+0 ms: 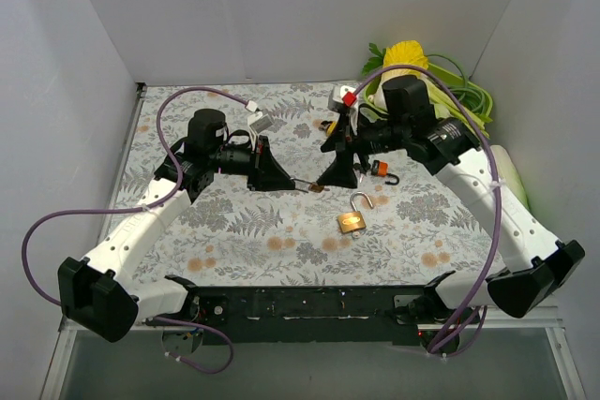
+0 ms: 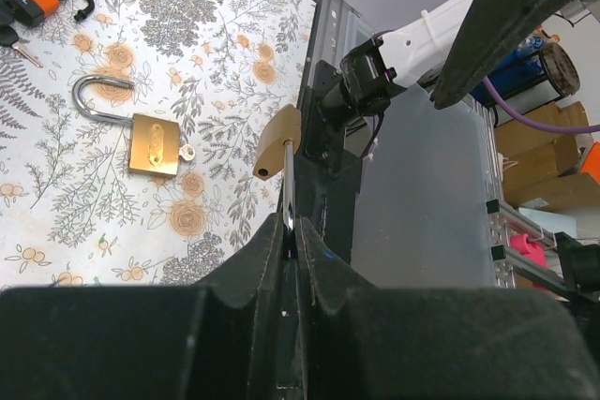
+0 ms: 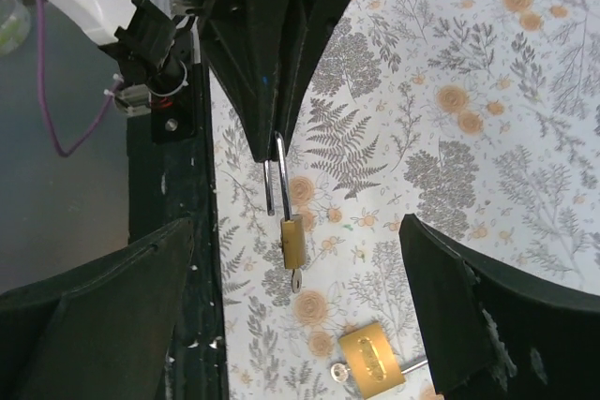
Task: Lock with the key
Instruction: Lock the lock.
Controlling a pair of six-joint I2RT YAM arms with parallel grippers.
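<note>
We are clamping the left gripper (image 2: 291,231) on the shackle (image 3: 280,180) of the small brass padlock (image 3: 292,243), holding it above the floral table (image 1: 234,231), our right gripper (image 3: 298,224) gaping just beside it.

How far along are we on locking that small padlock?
Done: the left pincer is shut on the shackle of the small padlock, holding it up, with a key seemingly in its base. In hand: the right pincer is open beside it. Left: one shackle leg looks free of the body, so pressing it shut and turning the key remain.
</note>
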